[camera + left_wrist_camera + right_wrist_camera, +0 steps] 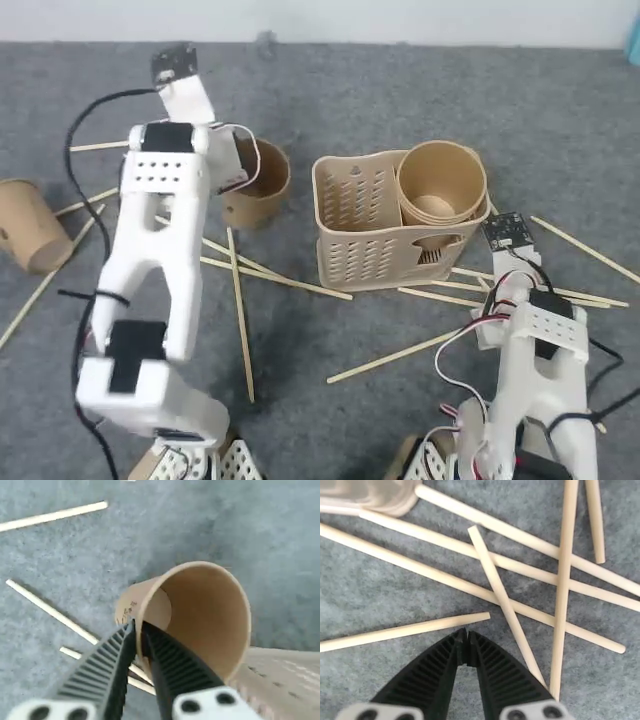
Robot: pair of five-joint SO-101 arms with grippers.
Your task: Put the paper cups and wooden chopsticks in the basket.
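Observation:
My left gripper (pixel 138 628) is shut on the rim of a brown paper cup (pixel 205 615), one finger inside the wall and one outside. From above, that cup (pixel 264 182) stands left of the beige basket (pixel 360 225). The basket holds stacked paper cups (pixel 440 185) in its right half. Another paper cup (pixel 28 226) lies on its side at the far left. My right gripper (pixel 467 634) is shut with nothing in it, just above crossed wooden chopsticks (pixel 510 605). One chopstick (pixel 405 629) ends right at its tips.
Several loose chopsticks (pixel 240 300) lie across the grey carpet between the arms and around the basket's front. The left arm (pixel 160 240) stretches over the left middle, and the right arm (pixel 535 345) stands at the front right. A basket corner (pixel 370 497) shows near the right gripper.

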